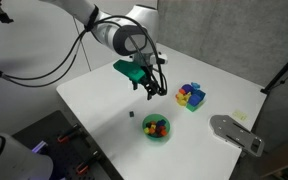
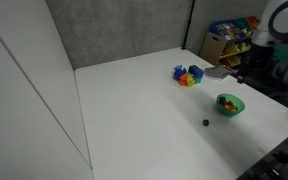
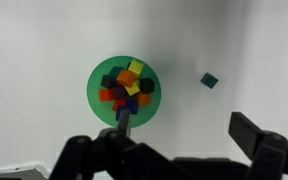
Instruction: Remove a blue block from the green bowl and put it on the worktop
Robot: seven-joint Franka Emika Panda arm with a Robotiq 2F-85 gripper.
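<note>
The green bowl (image 1: 148, 132) sits on the white worktop (image 1: 99, 100) and holds several coloured blocks; it also shows in the other exterior view (image 2: 236, 108) and the wrist view (image 3: 94, 92). A tiny dark blue block (image 1: 131, 114) lies on the worktop beside the bowl, apart from it, and shows in the other exterior view (image 2: 206, 123) and the wrist view (image 3: 210, 80). My gripper (image 1: 150, 88) hangs well above the table, open and empty, with the bowl and the block below it in the wrist view (image 3: 187, 135).
A loose cluster of coloured blocks stands farther back on the worktop (image 2: 188, 75). A grey flat object (image 1: 234, 132) lies at one table edge. A shelf with toys (image 2: 229, 40) stands beyond the table.
</note>
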